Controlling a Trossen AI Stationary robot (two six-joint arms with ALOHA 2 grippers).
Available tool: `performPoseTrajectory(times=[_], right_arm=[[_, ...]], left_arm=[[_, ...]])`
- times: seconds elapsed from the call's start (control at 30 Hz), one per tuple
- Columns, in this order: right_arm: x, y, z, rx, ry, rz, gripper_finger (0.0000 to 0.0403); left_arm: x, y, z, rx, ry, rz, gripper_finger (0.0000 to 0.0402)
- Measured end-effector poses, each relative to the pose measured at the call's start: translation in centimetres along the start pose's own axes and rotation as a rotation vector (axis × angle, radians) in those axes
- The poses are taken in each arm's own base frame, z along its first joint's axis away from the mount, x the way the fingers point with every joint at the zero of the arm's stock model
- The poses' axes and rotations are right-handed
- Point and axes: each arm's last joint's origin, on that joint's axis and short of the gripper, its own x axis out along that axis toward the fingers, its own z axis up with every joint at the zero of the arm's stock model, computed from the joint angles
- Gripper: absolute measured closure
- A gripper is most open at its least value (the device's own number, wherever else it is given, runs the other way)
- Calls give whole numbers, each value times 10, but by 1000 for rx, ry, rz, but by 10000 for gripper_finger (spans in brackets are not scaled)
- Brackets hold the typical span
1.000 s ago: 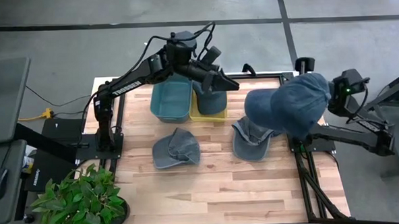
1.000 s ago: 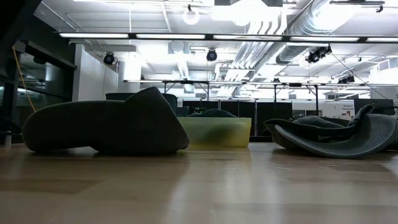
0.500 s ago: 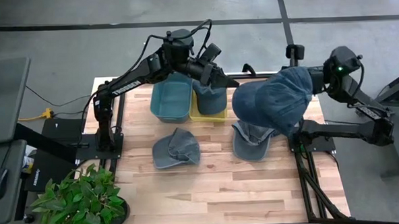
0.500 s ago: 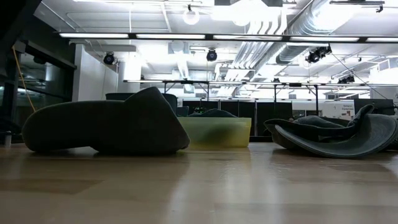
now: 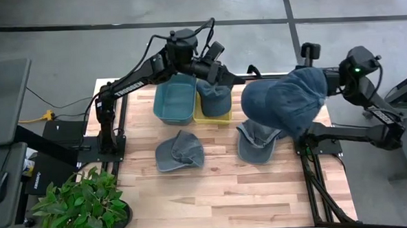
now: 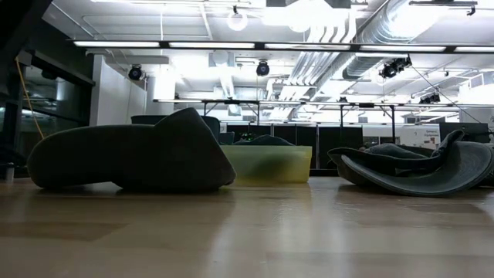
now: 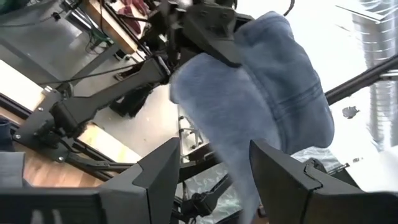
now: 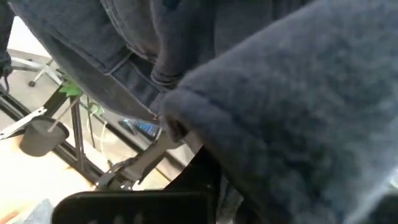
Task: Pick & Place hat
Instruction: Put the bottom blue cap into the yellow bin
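A blue denim hat (image 5: pixel 285 100) hangs high above the table's far right part, held by my right gripper (image 5: pixel 328 86), which the cloth mostly covers. My left gripper (image 5: pixel 238 78) is open in the air over the yellow bin (image 5: pixel 212 117), pointing at that hat (image 7: pixel 261 93) without touching it. Another hat (image 5: pixel 213 96) lies in the yellow bin. Two more hats rest flat on the wood, one left of centre (image 5: pixel 180 151) and one right of centre (image 5: pixel 258 140). They also appear in the low view as a hat on the left (image 6: pixel 131 158) and a hat on the right (image 6: pixel 417 170). My right gripper is shut on the denim hat at its upper edge (image 7: pixel 233 46), seen from the left wrist view. The cloth (image 8: pixel 261 93) hides the fingers in the right wrist view. The hat is lifted clear of the table and hangs slack below the gripper.
A teal bin (image 5: pixel 175 101) stands beside the yellow bin at the table's far edge. A potted plant (image 5: pixel 80 205) sits at the near left corner. Bare wood (image 5: pixel 228 195) spans the near half of the table.
My right arm swung the hanging hat toward the table's left and far side, closer to the left gripper, then eased slightly back. The hat stayed lifted clear throughout. The hats on the table did not move.
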Motion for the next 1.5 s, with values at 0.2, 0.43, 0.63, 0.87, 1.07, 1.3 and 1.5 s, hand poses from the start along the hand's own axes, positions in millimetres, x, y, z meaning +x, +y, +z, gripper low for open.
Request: performPoseTrajectory(times=[0.2,0.43,0.63,0.87,1.07,1.3,1.5], right_arm=[[0,0,0,-20,7,-8,398],[6,-3,-8,-28,38,-24,398],[11,-10,-15,-45,50,-53,398],[22,-16,-33,-8,69,-25,398],[24,-17,-35,-2,69,-19,398],[21,-17,-33,4,74,-25,398],[20,-18,-37,46,111,-64,390]], left_arm=[[1,0,-1,-20,5,-3,211],[1,0,-1,-21,24,-16,211],[1,-1,-1,-21,28,-20,211],[1,0,-2,-23,28,-16,211],[1,0,-1,14,11,-6,259],[1,-2,-1,71,6,-19,382],[1,-2,1,106,-10,-24,394]])
